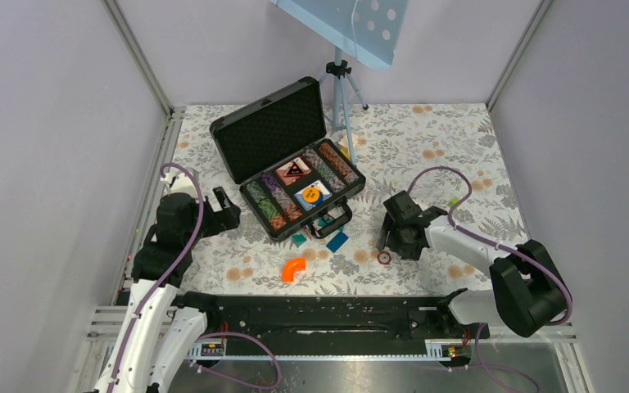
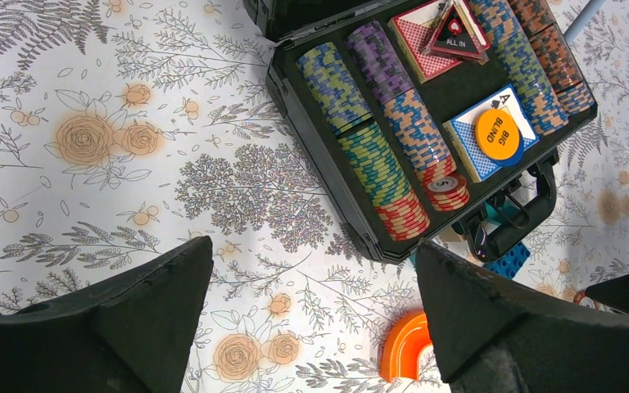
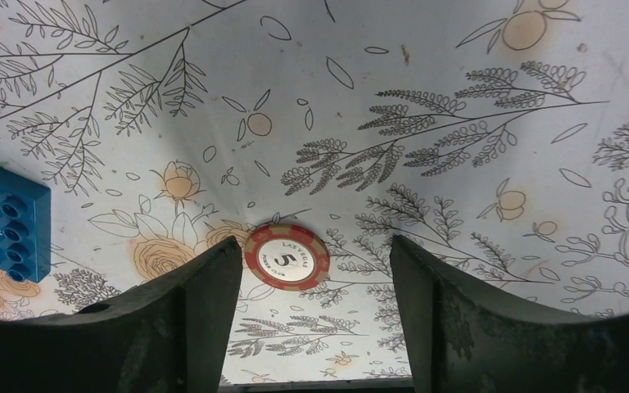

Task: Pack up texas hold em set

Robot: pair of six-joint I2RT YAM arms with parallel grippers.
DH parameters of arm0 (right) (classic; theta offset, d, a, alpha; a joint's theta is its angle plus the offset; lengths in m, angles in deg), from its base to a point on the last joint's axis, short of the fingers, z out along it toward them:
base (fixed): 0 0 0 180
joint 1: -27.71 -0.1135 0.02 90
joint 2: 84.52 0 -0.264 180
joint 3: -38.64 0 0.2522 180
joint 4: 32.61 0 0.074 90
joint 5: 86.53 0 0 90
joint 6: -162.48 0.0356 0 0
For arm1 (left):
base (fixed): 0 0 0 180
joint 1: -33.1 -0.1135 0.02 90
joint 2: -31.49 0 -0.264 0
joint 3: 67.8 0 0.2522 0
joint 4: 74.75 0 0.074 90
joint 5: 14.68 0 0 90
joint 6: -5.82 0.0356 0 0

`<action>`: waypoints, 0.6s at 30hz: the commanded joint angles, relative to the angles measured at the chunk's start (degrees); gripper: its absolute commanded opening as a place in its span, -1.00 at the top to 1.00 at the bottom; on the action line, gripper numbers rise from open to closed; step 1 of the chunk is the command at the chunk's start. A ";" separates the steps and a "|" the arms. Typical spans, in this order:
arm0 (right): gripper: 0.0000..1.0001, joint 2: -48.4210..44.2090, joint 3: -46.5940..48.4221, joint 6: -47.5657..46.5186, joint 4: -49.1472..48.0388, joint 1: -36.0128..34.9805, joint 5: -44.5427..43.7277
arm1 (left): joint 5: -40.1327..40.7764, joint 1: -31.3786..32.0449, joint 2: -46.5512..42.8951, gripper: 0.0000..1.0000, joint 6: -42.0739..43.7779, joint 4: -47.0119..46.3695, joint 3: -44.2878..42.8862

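The flowered worktop [image 1: 459, 147] carries everything. At its far edge a tripod [image 1: 340, 90] bearing a pale blue perforated panel [image 1: 352, 24] stands just behind the far right end of the case. Nearer the arms, an orange curved piece [image 1: 293, 268] lies by itself on the cloth. Between it and the case sit a blue studded block [image 1: 337, 241] and a smaller teal block [image 1: 298, 240], both right by the handle [image 1: 333, 221] and crowding that side.

The black briefcase [image 1: 270, 135] sits left of centre and is open, its foam-lined lid leaning back toward the far left. Its long axis runs diagonally from near left to far right, and the handle side faces near right, toward the right arm. Inside, rows of striped chips [image 2: 377, 155] lie across the short way. A red deck [image 2: 422, 41] lies under a triangular "ALL IN" marker [image 2: 456, 33], and a blue deck [image 2: 468, 155] under an orange "BIG BLIND" disc [image 2: 498, 135].

The left pincer [image 2: 311, 262] hangs spread wide, holding nothing, over the cloth left of the case. The right pincer [image 3: 315, 250] is low over the cloth right of the case with its fingers apart. One loose chip [image 3: 282, 260], red and white and marked 5, lies flat between the tips. I can't tell whether either finger touches it.
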 commanded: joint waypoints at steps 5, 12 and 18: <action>-0.41 2.85 1.18 1.53 0.44 -2.28 -1.02 | -1.71 -0.21 0.15 -0.86 0.57 -2.92 0.23; -0.37 6.39 2.89 1.90 1.73 -5.73 -3.07 | -1.89 -0.11 0.15 -0.87 0.58 -3.00 0.22; -0.25 8.80 3.63 1.78 1.85 -6.58 -3.96 | -1.83 0.08 0.13 -0.87 0.66 -3.05 0.17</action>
